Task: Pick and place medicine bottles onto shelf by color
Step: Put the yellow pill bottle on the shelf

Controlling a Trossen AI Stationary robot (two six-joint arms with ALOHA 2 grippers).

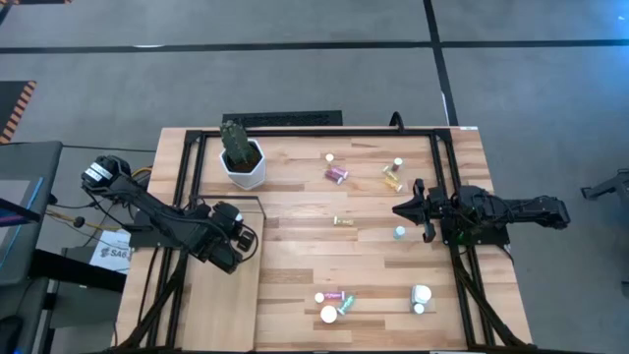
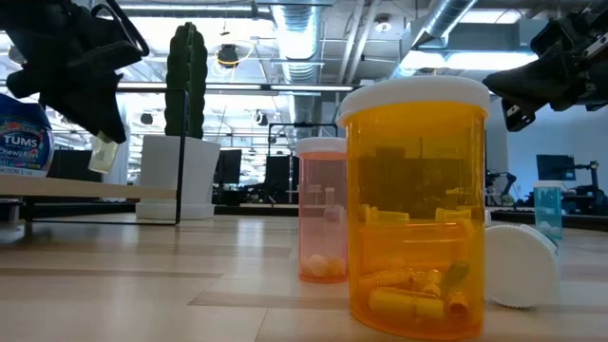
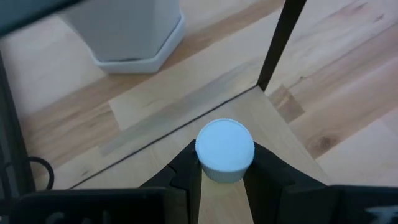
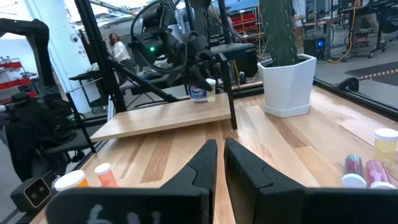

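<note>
Your left claw (image 3: 222, 171) is pinching a white-capped bottle (image 3: 224, 151) between its two fingers (image 3: 186, 169), cap facing the wrist camera, body colour hidden from that view. In the high view the left claw (image 1: 236, 239) sits over the far-right corner of the shelf (image 1: 221, 305), the pale board on the worktop's left side, with the black frame post just beside it. The white hexagonal pot (image 1: 243, 167) with the cactus (image 1: 234, 141) stands just past the shelf's far end. In the low view the held bottle (image 2: 103, 152) hangs above the shelf (image 2: 85, 191), apart from the board, and a Tums bottle (image 2: 24, 136) stands at the frame's left edge. Your right claw (image 1: 400, 209) is slightly open, holding nothing, hovering over the worktop (image 1: 314, 246) right of centre; its wrist view shows the fingers (image 4: 202, 163) slightly apart, pointing toward the shelf (image 4: 168, 118). Loose bottles on the worktop: a pink pair (image 1: 336, 174) and an amber one (image 1: 392, 181) toward the far side, a small blue one (image 1: 399, 232) just beside the right claw, a cluster with a pink bottle (image 1: 332, 295) near the front centre, a white one (image 1: 422, 294) at front right. The low view has an amber bottle (image 2: 415, 204) upright close to the lens with a pink one (image 2: 323, 209) behind it. A person (image 4: 117, 46) shows in the room behind.
</note>
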